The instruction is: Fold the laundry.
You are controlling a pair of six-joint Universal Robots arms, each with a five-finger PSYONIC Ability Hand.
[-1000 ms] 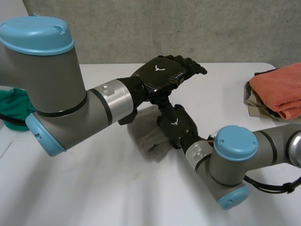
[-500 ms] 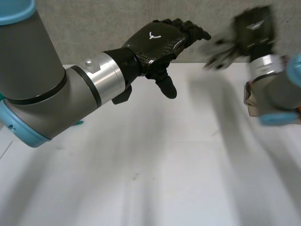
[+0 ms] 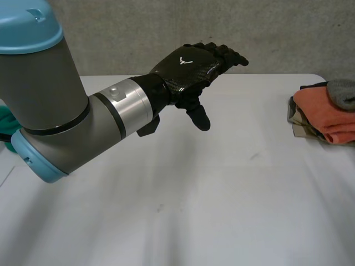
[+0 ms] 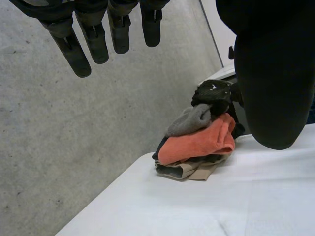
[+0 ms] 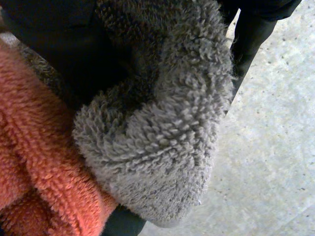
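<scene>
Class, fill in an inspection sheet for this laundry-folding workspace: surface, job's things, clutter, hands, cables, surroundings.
Surface: white table, a few faint marks.
Job's things: grey towel on top of orange towel, which lies over beige cloth, stacked at the table's right edge; green cloth at its left edge.
Clutter: nothing seen.
Hands: left hand open, raised over the table, holding nothing; right hand curled round the grey towel on the stack.
Cables: a black cable at the left edge, by the green cloth.
Surroundings: grey concrete wall behind the table.
</scene>
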